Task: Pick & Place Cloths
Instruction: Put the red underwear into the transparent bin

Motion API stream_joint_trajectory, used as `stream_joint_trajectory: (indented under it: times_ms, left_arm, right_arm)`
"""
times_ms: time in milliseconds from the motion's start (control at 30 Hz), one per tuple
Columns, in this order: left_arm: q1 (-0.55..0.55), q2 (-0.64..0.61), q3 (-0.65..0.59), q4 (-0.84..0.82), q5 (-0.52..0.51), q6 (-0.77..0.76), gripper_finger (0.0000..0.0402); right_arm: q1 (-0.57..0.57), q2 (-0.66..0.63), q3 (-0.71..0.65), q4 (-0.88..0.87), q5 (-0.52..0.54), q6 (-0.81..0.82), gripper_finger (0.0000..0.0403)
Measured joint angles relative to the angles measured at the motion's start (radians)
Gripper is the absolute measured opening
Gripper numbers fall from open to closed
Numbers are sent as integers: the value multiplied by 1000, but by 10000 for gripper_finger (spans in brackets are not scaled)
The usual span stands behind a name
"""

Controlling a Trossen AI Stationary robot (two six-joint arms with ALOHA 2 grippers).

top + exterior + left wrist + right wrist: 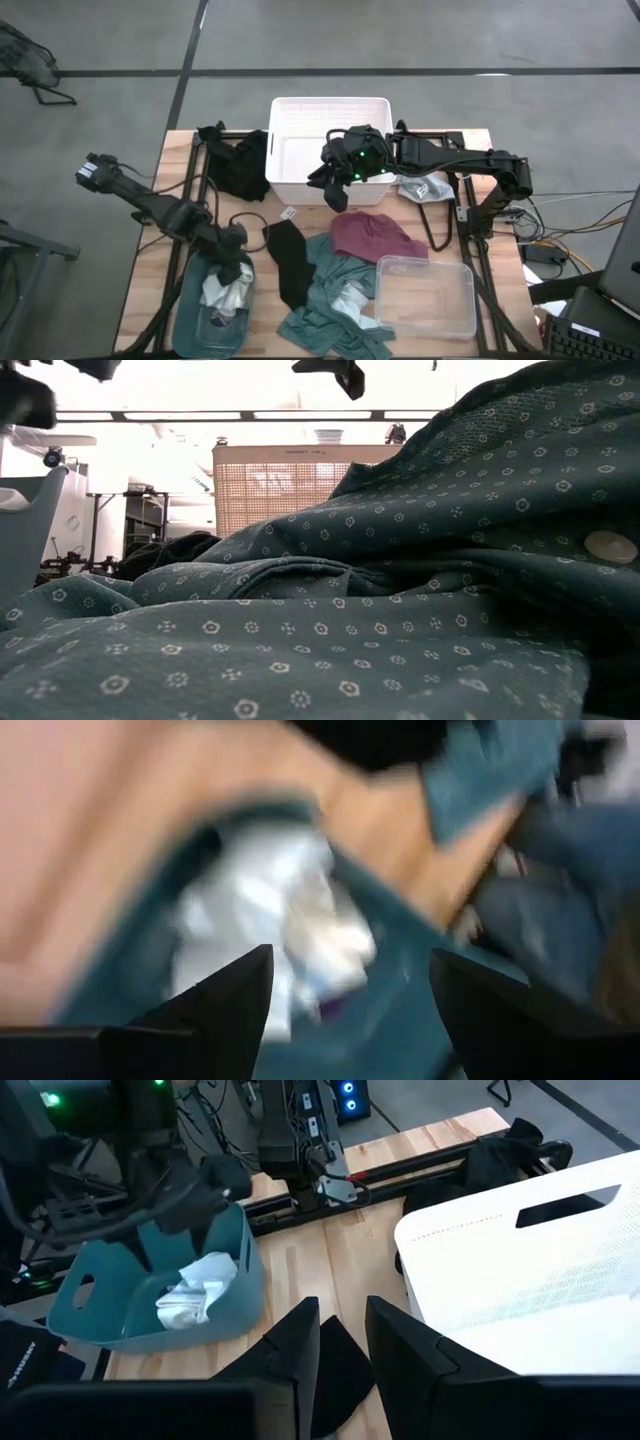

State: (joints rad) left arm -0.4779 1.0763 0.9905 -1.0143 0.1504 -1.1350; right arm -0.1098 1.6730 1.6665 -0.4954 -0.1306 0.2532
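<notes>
Your left gripper [232, 268] hovers over the teal plastic bin [190, 318] at the lower left of the high view; its fingers [222, 1000] are spread apart with nothing between them. The crumpled white-grey cloth [226, 294] already lies inside that bin.

Your right gripper [338, 188] hangs at the front edge of the white perforated plastic bin [300, 115] at upper centre. In the right wrist view its fingers [290, 1345] are slightly apart and empty, with a black fabric cloth [338, 1370] lying on the counter beyond them.

Still loose on the wooden counter [150, 255]: a black sock-like cloth [289, 258] at centre, a teal-green patterned shirt [325, 300] at lower centre, a maroon cloth [372, 238] just right of it, and a black garment [236, 160] at upper left beside the white bin. A clear plastic tub [425, 295] sits at lower right, touching the shirt.

Handling, as a judgement: all pieces are light, limp and non-fragile; they will drape and drag neighbours. Pinch a raised fold near each one's middle. The shirt overlaps the maroon piece, so expect snagging.
</notes>
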Motion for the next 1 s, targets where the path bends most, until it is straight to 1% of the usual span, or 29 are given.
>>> stream_joint_trajectory:
  times_ms: [67, 167, 333, 433, 500, 567, 633, 700, 767, 867, 933, 1000]
  left_arm:
    - [0, 0, -4, 1, -43, -33, 271]
    - [12, 0, -18, 10, -61, -112, 271]
    - [48, 0, -21, 27, -192, -125, 271]
    - [64, 0, -16, 32, -279, -128, 271]
    - [71, 0, -17, 30, -327, -160, 271]
    - [77, 0, -23, 46, -358, -196, 271]
    - [81, 0, -33, 73, -362, -193, 271]
    - [88, 2, -41, 119, -375, -176, 271]
    - [103, 2, -45, 185, -413, -155, 271]
    - [134, 2, -45, 341, -538, -89, 271]
    - [156, 2, -38, 449, -620, -15, 271]
    - [182, 2, -26, 556, -658, 79, 271]
  right_arm:
    - [0, 0, -2, -14, 0, 4, 75]
    - [0, 0, -2, -78, -1, 17, 68]
    - [6, -2, -2, -293, -8, 0, 57]
    - [11, -2, -3, -414, -9, -59, 51]
    - [12, -3, -3, -467, -12, -81, 47]
    - [12, -7, -3, -513, -51, -111, 43]
    - [15, -10, -3, -541, -122, -156, 39]
    - [27, -10, -4, -556, -187, -202, 34]
    - [43, -10, -18, -553, -227, -240, 29]
    - [55, -10, -63, -547, -239, -293, 26]
    - [54, -10, -98, -545, -237, -314, 27]
    - [52, -9, -133, -530, -236, -303, 29]
